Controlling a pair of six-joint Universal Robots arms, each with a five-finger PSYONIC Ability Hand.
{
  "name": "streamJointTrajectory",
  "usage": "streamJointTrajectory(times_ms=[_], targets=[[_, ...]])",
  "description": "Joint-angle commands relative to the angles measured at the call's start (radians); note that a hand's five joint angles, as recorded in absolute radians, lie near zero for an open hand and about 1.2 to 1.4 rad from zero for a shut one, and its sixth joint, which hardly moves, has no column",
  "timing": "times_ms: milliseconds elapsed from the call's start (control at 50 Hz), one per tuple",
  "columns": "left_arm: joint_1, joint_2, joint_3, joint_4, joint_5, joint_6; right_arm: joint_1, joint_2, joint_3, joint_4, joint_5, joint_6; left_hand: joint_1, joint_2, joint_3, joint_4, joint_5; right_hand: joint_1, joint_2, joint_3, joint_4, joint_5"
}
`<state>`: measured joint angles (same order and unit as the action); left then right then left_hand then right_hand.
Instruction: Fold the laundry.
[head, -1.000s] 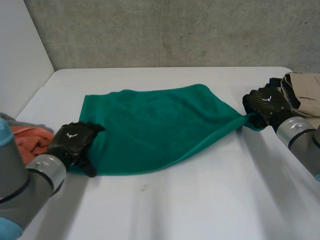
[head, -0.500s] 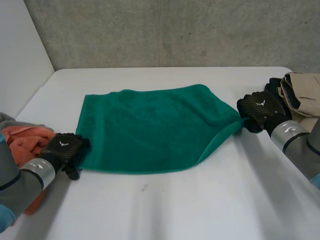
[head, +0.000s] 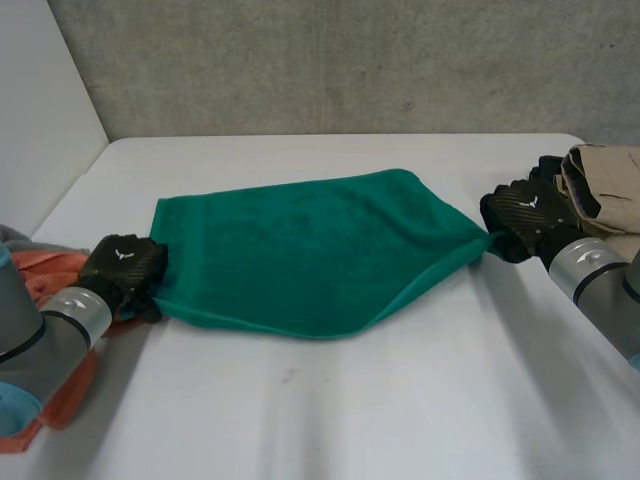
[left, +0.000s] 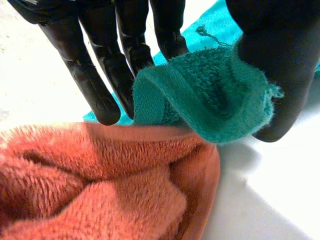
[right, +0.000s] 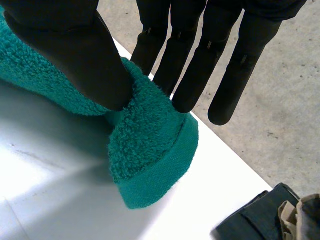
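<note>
Roughly mid-job: green towel (head: 300, 250) lies mid-table (head: 400, 400), apparently doubled once, left hand (head: 122, 265) pinching its left corner thumb-to-fingers, right hand (head: 522, 212) likewise pinching the right corner, further folds and orange towel (left: 90, 185) pending.

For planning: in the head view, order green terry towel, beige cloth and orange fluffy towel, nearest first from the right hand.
1. Green terry towel, pinched in right hand.
2. Beige cloth, beside it.
3. Orange fluffy towel, far left.
</note>
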<state>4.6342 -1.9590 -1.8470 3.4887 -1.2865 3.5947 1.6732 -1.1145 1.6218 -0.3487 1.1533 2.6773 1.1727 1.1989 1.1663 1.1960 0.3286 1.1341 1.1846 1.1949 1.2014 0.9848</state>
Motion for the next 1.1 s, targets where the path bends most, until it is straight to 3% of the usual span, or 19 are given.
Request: streamJointTrajectory(times_ms=[20, 280, 400, 500, 560, 600, 680, 720, 800, 820, 860, 960, 1100], targets=[[-0.015, 0.084, -0.032, -0.04, -0.011, -0.063, -0.01, -0.041, -0.011, 0.069, -0.006, -0.048, 0.224, 0.197, 0.23, 0.2, 0.893, 0.262, 0.212, 0.201, 0.195, 0.237], [-0.031, 0.337, -0.142, -0.412, 0.045, -0.018, -0.142, -0.215, 0.009, 0.535, -0.07, -0.514, 0.224, 0.197, 0.23, 0.2, 0.893, 0.262, 0.212, 0.201, 0.195, 0.237], [-0.037, 0.269, -0.158, -0.269, 0.066, 0.001, -0.107, -0.166, 0.023, 0.511, -0.121, -0.459, 0.224, 0.197, 0.23, 0.2, 0.893, 0.262, 0.212, 0.201, 0.195, 0.237], [-0.048, 0.14, -0.146, -0.151, 0.023, 0.024, -0.084, -0.088, 0.021, 0.459, -0.096, -0.404, -0.212, -0.239, -0.206, -0.236, 0.457, 0.262, 0.212, 0.201, 0.195, 0.237], [-0.057, 0.109, -0.144, -0.151, 0.003, 0.045, -0.087, -0.077, 0.023, 0.445, -0.087, -0.395, -0.331, -0.357, -0.324, -0.354, 0.339, 0.262, 0.212, 0.201, 0.195, 0.237], [-0.067, 0.1, -0.15, -0.146, -0.011, 0.07, -0.093, -0.074, 0.024, 0.435, -0.089, -0.386, -0.568, -0.594, -0.562, -0.591, 0.101, 0.262, 0.212, 0.201, 0.195, 0.237], [-0.078, 0.104, -0.158, -0.137, -0.025, 0.098, -0.102, -0.079, 0.026, 0.421, -0.089, -0.361, -0.607, -0.633, -0.601, -0.63, 0.063, 0.262, 0.212, 0.201, 0.195, 0.237], [-0.081, 0.112, -0.164, -0.128, -0.023, 0.099, -0.104, -0.082, 0.024, 0.416, -0.089, -0.352, -0.59, -0.616, -0.583, -0.613, 0.08, 0.262, 0.212, 0.201, 0.195, 0.237], [-0.092, 0.156, -0.187, -0.099, -0.011, 0.098, -0.105, -0.1, 0.026, 0.416, -0.087, -0.343, -0.212, -0.238, -0.205, -0.235, 0.458, 0.262, 0.212, 0.201, 0.195, 0.237], [-0.097, 0.175, -0.198, -0.094, -0.002, 0.098, -0.107, -0.11, 0.029, 0.418, -0.086, -0.343, 0.019, -0.007, 0.025, -0.004, 0.689, 0.262, 0.212, 0.201, 0.195, 0.237], [-0.1, 0.196, -0.207, -0.094, 0.0, 0.099, -0.107, -0.122, 0.032, 0.421, -0.084, -0.344, 0.223, 0.197, 0.229, 0.2, 0.892, 0.262, 0.212, 0.201, 0.195, 0.237], [-0.112, 0.313, -0.251, -0.144, 0.0, 0.096, -0.119, -0.16, 0.041, 0.461, -0.076, -0.369, 0.224, 0.197, 0.23, 0.2, 0.893, 0.262, 0.212, 0.201, 0.195, 0.237], [-0.094, 0.46, -0.288, -0.302, 0.036, 0.075, -0.191, -0.26, 0.067, 0.637, -0.087, -0.571, 0.224, 0.197, 0.23, 0.2, 0.893, 0.262, 0.212, 0.201, 0.195, 0.237]])
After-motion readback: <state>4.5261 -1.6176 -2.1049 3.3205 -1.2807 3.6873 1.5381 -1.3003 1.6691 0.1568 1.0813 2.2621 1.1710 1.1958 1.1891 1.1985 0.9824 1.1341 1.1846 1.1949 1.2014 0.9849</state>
